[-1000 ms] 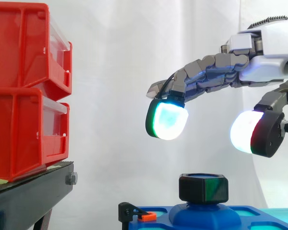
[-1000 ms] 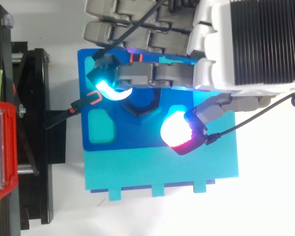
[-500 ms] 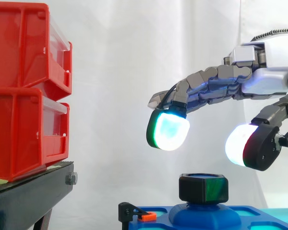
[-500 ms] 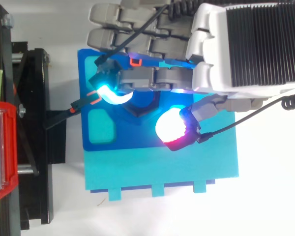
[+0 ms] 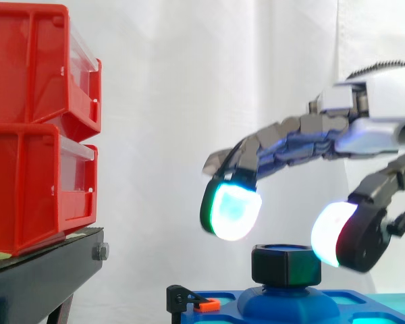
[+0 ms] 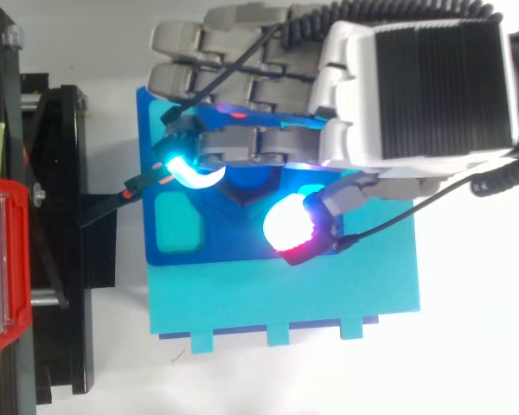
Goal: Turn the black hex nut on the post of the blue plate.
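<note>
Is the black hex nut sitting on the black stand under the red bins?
No, the black hex nut sits on the post of the blue plate, apart from the black stand holding the red bins.

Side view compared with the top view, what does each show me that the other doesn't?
Side view: heights. The hand's finger pad hangs just above the black hex nut, the thumb pad lower beside its top, and the red bins stack two high. Top view: layout. The pads sit on opposite sides of the nut, and the blue plate has a teal pocket. Both: the hand over the nut, gripping nothing, and the black stand.
</note>
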Available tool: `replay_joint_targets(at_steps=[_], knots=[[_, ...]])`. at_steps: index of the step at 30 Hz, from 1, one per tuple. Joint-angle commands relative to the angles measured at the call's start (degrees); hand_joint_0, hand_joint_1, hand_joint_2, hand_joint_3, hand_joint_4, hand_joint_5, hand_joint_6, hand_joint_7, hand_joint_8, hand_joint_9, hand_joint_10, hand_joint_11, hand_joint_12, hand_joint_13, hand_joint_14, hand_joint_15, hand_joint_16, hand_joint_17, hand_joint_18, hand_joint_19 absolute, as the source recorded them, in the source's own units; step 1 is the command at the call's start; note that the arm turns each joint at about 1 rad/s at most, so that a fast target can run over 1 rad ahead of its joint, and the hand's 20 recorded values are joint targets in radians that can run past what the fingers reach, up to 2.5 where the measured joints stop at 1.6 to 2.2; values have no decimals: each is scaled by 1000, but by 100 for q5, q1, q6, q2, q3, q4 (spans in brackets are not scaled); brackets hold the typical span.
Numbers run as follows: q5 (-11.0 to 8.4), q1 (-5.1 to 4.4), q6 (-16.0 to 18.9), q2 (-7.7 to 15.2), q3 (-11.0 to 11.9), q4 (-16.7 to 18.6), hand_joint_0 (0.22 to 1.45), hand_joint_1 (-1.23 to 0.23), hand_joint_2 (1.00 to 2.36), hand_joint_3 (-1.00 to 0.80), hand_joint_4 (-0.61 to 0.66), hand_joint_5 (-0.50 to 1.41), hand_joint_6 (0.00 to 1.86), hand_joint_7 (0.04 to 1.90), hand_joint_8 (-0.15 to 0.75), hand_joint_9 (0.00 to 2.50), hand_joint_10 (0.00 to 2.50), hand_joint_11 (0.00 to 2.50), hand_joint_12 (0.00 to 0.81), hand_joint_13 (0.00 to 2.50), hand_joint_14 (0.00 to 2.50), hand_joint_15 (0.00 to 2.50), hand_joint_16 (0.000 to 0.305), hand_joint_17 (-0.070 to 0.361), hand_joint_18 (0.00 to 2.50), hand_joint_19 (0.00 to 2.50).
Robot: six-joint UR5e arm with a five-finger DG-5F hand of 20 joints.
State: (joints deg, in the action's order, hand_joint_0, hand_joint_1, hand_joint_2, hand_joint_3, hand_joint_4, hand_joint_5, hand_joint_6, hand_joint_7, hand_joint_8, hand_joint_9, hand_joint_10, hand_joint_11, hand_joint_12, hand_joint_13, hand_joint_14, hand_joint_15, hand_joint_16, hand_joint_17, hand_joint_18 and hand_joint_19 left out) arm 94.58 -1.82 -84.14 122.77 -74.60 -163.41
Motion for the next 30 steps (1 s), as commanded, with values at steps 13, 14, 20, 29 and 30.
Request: replay_joint_targets(at_steps=[13,14,20,29,30], knots=[[25,6,91,98,86,-16,577,-729,1000,-500,139,-258,502,842,129,140,2,82,282,88,1,0,39,87,142,215],[25,15,91,98,86,2,582,-730,1000,-500,140,-257,502,846,128,140,0,91,282,89,0,1,39,87,142,212],[34,15,91,98,86,28,619,-745,1005,-460,146,-252,502,852,125,143,2,87,278,90,0,2,38,86,144,206],[51,41,91,98,86,37,635,-755,1010,-423,157,-245,502,860,125,151,2,94,276,98,0,2,38,85,150,211],[51,41,91,106,86,37,636,-757,1011,-421,158,-245,502,862,124,156,2,103,276,99,0,0,38,85,154,210]])
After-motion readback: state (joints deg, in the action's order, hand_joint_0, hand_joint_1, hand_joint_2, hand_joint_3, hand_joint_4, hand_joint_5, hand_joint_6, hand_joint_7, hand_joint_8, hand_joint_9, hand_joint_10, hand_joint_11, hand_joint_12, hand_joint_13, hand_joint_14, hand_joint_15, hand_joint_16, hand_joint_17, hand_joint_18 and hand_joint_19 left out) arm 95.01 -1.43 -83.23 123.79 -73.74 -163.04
